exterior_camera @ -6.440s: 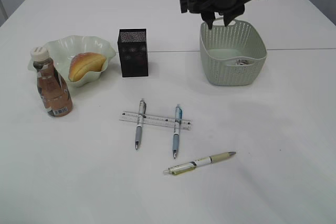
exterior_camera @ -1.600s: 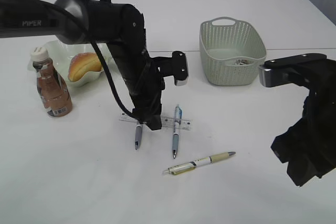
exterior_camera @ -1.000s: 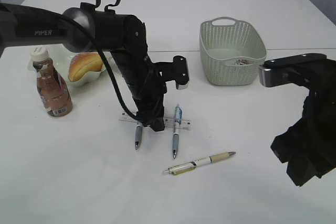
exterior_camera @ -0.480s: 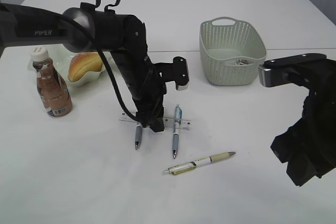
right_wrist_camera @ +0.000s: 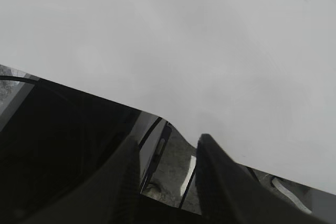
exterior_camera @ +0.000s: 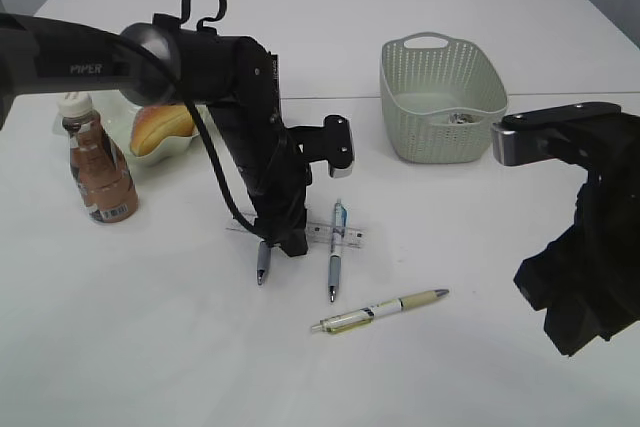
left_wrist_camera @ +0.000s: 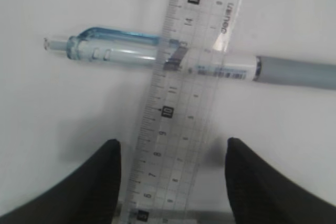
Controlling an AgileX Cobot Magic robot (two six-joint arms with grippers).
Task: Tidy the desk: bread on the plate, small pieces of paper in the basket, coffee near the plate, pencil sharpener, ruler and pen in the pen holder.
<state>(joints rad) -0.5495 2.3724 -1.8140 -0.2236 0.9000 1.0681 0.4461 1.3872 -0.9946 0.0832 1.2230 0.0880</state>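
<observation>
A clear ruler (exterior_camera: 345,237) lies across a grey pen (exterior_camera: 263,263) and a blue pen (exterior_camera: 335,257). My left gripper (exterior_camera: 287,243) is down at the ruler's left part. In the left wrist view it (left_wrist_camera: 172,142) is open, its fingers (left_wrist_camera: 100,182) either side of the ruler (left_wrist_camera: 184,93), which crosses the blue pen (left_wrist_camera: 121,53). A yellow-green pen (exterior_camera: 380,310) lies nearer the front. Bread (exterior_camera: 160,125) sits on the plate (exterior_camera: 150,155), with the coffee bottle (exterior_camera: 98,162) beside it. The basket (exterior_camera: 442,97) holds paper bits (exterior_camera: 460,117). The pen holder is hidden behind the left arm; the pencil sharpener is out of view. My right gripper (right_wrist_camera: 169,141) is open and empty.
The right arm (exterior_camera: 585,267) is folded low at the table's right edge, in front of the basket. The left arm (exterior_camera: 230,77) arches from the left over the plate area.
The left arm has moved far across and down to the ruler and its fingers have opened a little wider. The right arm has also moved.
</observation>
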